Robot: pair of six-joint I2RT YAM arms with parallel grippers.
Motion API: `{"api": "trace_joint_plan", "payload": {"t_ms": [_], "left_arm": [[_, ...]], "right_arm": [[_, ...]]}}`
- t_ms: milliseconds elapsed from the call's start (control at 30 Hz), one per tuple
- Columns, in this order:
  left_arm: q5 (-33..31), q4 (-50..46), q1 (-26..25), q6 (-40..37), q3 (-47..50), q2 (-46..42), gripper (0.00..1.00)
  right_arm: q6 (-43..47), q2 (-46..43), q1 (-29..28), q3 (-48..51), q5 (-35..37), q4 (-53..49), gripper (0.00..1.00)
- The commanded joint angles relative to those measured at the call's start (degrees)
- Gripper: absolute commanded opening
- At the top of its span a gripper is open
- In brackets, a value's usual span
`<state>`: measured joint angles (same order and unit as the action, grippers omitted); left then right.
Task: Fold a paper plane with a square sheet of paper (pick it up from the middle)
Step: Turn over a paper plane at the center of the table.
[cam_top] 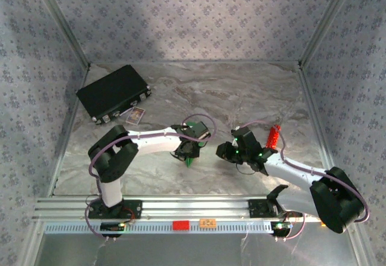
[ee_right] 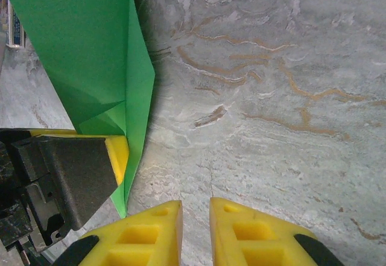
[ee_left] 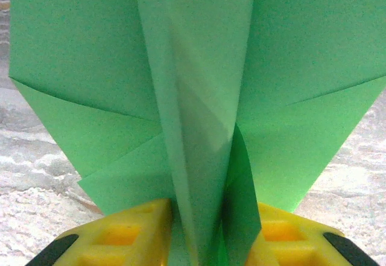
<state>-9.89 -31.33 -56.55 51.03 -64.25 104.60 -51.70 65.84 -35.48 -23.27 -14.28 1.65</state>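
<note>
L pincer (ee_left: 208, 234) gripping paper plane (ee_left: 193, 67), R pincer (ee_right: 195, 230) ajar

No writing is legible; the orange tag (cam_top: 208, 222) on the front rail (cam_top: 151, 206) is too blurred.

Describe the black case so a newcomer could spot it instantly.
On the marble table, look to the far left corner, by the patterned wall. The black rectangular case lies there at an angle, dark and much larger than the small card beside its near edge.
</note>
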Motion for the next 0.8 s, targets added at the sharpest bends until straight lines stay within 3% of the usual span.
{"api": "trace_joint_plan", "payload": {"t_ms": [0, 367, 500, 767], "left_arm": [[0.56, -1.45, -0.49, 1.31, -0.35, 2.30, 0.31], [-0.02, -2.31, -0.52, 1.93, -1.36, -0.73, 0.31], [-0.40, -2.45, -0.74, 1.51, -1.97, -2.23, 0.38], [-1.27, -2.73, -0.84, 1.98, -1.88, -5.46, 0.40]], "right_arm": [[-0.86, -1.14, 0.48, 0.59, 1.03, -1.09, 0.22], [-0.77, -2.01, 0.50, 0.59, 1.19, -1.48, 0.22], [-0.77, -2.78, 0.67, 0.84, 1.58, -2.04, 0.23], [-0.46, -3.75, 1.27, 0.85, 1.28, -2.57, 0.23]]}}
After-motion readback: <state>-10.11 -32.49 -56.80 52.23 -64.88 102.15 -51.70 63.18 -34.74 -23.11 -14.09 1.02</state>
